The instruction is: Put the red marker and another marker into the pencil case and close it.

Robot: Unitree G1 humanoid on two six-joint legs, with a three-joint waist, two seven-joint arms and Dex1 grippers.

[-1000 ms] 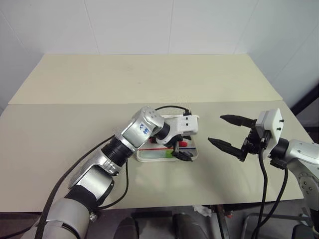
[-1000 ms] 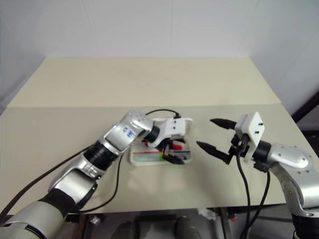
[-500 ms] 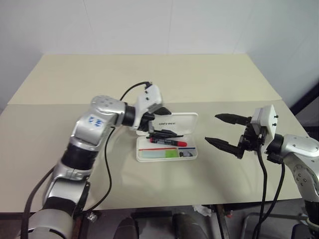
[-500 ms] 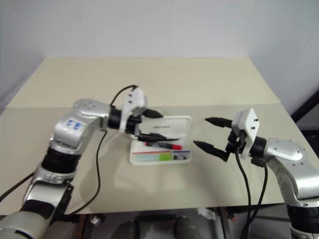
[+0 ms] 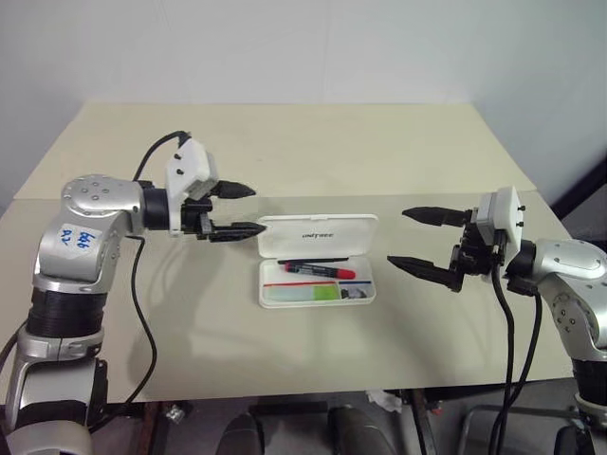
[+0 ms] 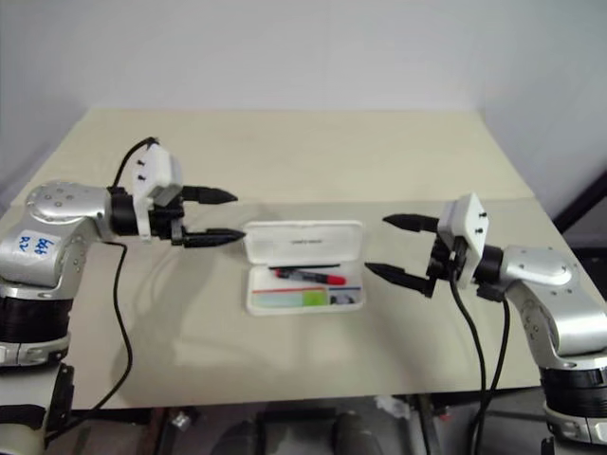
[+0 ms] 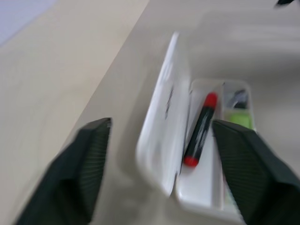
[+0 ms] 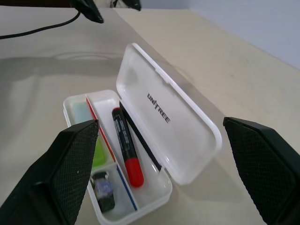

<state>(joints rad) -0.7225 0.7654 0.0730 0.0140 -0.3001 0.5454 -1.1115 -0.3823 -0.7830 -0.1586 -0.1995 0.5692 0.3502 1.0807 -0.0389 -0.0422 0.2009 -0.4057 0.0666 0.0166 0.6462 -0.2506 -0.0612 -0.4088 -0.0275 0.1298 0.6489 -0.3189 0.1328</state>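
You've pulled your left arm back out of the pencil case (image 5: 318,258) and swung it away to the left; a second ago its gripper was down in the tray, now the left gripper (image 5: 238,209) hangs in the air just left of the raised lid, touching nothing. Its fingers stand apart with nothing between them, somewhat narrower than before. Your right gripper (image 5: 429,242) has barely moved: it waits to the right of the case, spread wide and empty.

The case sits mid-table, open, lid tilted up on the far side. Inside, the red marker (image 8: 125,153) lies lengthwise in the far channel, and a thin black marker (image 5: 310,293) lies in the same channel beside it. So both markers look to be in; what's left for you, by my reading, is folding the lid toward you and pressing it shut.
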